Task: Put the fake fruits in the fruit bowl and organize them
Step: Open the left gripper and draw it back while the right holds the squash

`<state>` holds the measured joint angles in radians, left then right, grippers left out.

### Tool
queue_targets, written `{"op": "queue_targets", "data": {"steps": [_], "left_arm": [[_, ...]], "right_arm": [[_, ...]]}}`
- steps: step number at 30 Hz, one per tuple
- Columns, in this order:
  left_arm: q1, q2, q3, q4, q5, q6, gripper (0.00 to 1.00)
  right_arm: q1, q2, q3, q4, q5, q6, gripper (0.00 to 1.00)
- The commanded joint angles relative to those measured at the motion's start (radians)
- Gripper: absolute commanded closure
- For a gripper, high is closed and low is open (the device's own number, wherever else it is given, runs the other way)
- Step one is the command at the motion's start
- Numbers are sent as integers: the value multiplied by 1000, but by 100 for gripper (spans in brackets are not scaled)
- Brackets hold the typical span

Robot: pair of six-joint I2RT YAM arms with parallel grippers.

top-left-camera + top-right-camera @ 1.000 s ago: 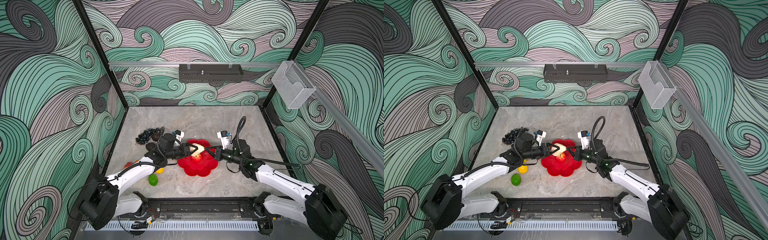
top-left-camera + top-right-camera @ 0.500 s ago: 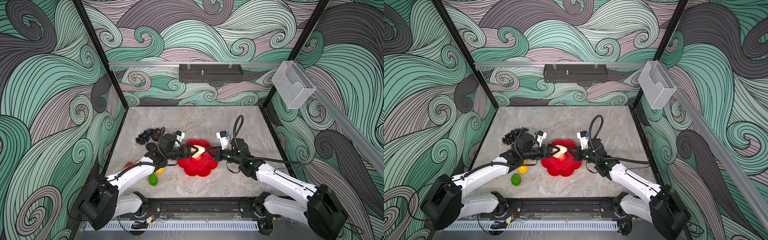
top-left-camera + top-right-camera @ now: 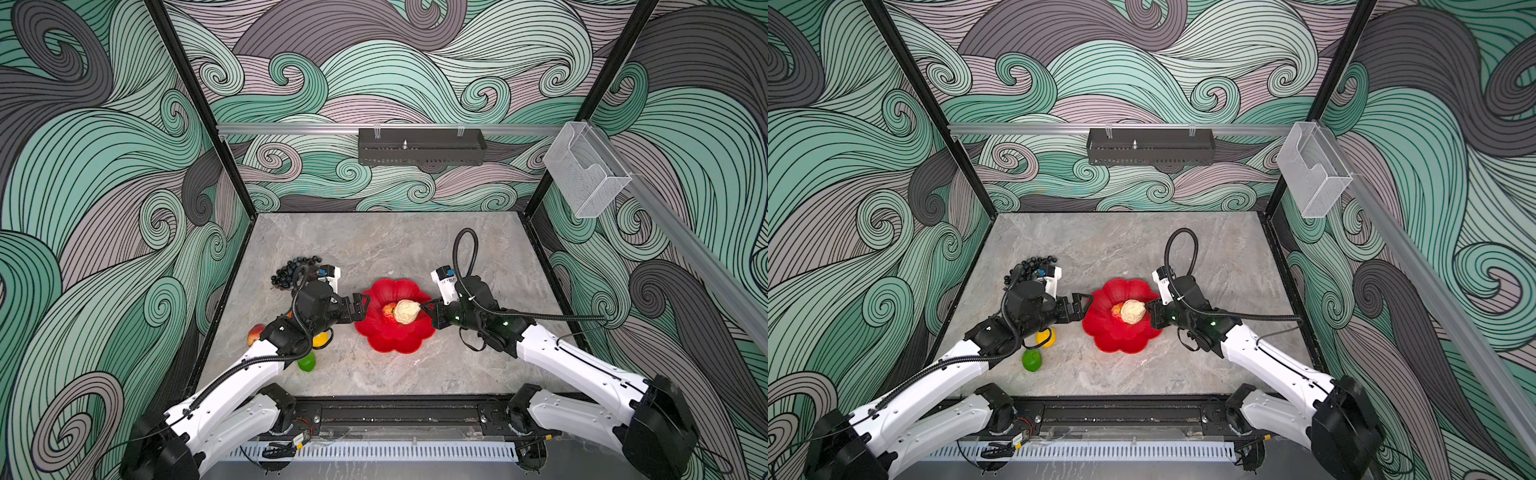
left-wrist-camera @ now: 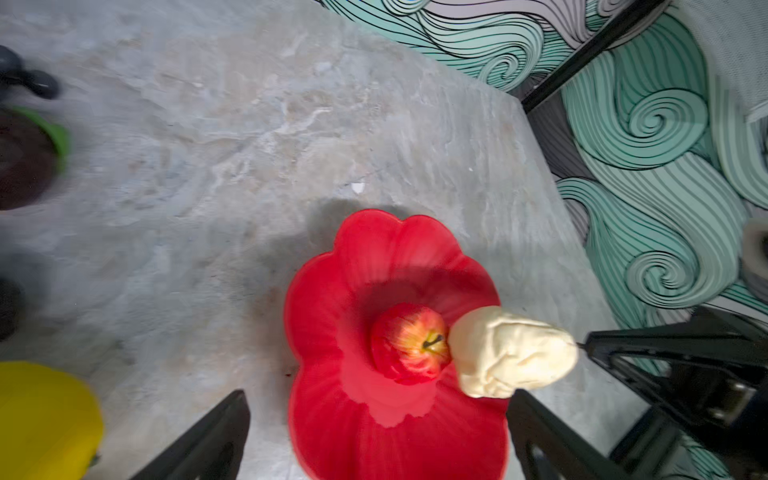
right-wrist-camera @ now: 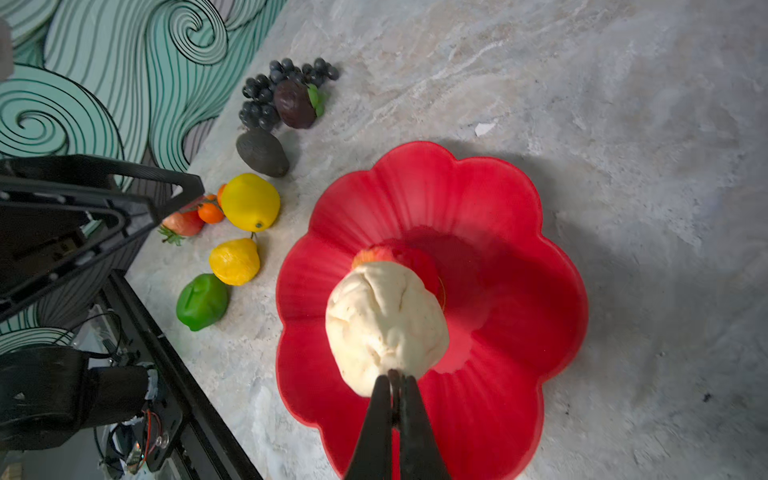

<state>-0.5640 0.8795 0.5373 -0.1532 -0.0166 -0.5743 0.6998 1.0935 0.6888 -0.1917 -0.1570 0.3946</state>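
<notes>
"One fruit settled?"
"Yes: the small red plastic apple sits in the middle of the shallow glossy red scalloped bowl. My right fingers are pressed together on the stem of the beige plastic garlic bulb, which hangs over the bowl beside the apple."
"Your left?"
"My left fingers are spread and empty, just beside the bowl's rim. Left to do: release the garlic bulb, then fetch the yellow plastic lemon, green plastic lime, dark avocado and blue-black grape bunch from the table beyond that rim."

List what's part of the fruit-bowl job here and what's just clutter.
Job: glossy red scalloped bowl; beige plastic garlic bulb, stem pinched by the right gripper; red plastic apple in the bowl; yellow lemon, green lime, dark avocado, blue-black grape bunch loose on the grey table.
Clutter: white mesh basket; black slotted tray.
</notes>
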Motion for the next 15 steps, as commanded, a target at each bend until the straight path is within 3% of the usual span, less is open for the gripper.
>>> {"op": "queue_targets", "data": {"steps": [1,15], "left_arm": [[16,-48,-66,20,-162,73,1],[19,-95,-70,-6,-168,73,1]], "right_arm": [[7,-35,37,-109,20,-27,100],[31,60,55,-179,89,-20,100]]}}
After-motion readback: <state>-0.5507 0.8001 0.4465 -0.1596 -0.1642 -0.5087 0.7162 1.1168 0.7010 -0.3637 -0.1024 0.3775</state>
